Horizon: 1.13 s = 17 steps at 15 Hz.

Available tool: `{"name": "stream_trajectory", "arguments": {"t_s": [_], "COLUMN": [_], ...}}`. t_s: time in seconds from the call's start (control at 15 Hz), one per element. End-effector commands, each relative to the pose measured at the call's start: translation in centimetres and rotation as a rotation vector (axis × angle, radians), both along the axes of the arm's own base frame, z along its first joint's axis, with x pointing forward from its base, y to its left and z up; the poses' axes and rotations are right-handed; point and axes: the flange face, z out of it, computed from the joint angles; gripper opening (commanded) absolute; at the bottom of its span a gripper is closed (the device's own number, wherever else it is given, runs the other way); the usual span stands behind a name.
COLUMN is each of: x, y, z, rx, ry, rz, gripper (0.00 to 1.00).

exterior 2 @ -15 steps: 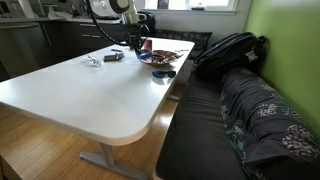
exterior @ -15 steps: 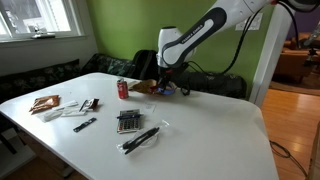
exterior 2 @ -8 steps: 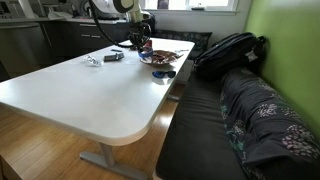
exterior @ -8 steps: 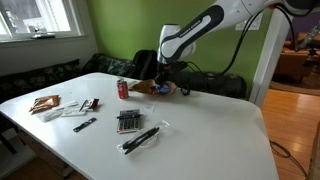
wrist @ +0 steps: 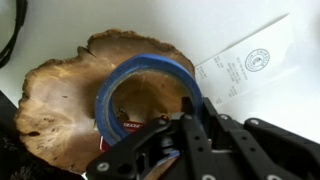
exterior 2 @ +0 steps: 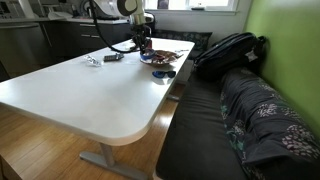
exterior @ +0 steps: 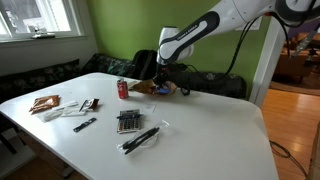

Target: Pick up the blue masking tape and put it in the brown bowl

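Observation:
In the wrist view my gripper [wrist: 190, 112] is shut on the wall of the blue masking tape [wrist: 150, 72]. It holds the ring tilted just above the brown bowl [wrist: 55, 100]. The bowl is shallow, wood-like and irregular at the rim, and the ring hangs over its right half. In both exterior views the gripper [exterior: 162, 78] [exterior 2: 143, 45] hovers at the bowl [exterior: 148, 88] [exterior 2: 168, 55] at the table's far side. The tape itself is visible there too.
A red soda can [exterior: 123, 89] stands beside the bowl. A white printed paper [wrist: 250, 62] lies right of the bowl. A calculator [exterior: 127, 121], bagged items [exterior: 140, 139], packets [exterior: 45, 103] and a dark bluish object [exterior 2: 161, 72] lie on the white table [exterior: 200, 130]. A bench with a black bag [exterior 2: 225, 55] runs alongside.
The gripper has shifted slightly toward the bowl with the tape still in it. Nothing else has moved.

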Motion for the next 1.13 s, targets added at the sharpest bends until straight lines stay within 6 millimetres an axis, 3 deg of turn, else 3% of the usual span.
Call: {"name": "stream_trajectory", "arguments": {"t_s": [0.0, 0.2, 0.27, 0.4, 0.53, 0.87, 0.93, 1.0, 1.07], "x": [1.0, 1.4, 1.5, 1.6, 1.7, -0.5, -0.8, 0.7, 0.4], "y": [0.0, 0.0, 0.0, 0.1, 0.2, 3.0, 3.3, 3.3, 3.8], "z": [-0.7, -0.8, -0.9, -1.0, -0.8, 1.7, 1.8, 1.4, 1.7], "rx": [0.007, 0.001, 0.000, 0.007, 0.026, 0.055, 0.055, 0.043, 0.044], "ry": [0.008, 0.001, 0.001, -0.004, -0.014, -0.057, -0.065, -0.067, -0.071], "rz": [-0.109, -0.175, -0.191, -0.219, -0.223, 0.077, 0.134, 0.044, 0.084], "gripper": [0.03, 0.03, 0.38, 0.44, 0.59, 0.96, 1.00, 0.86, 0.93]}}
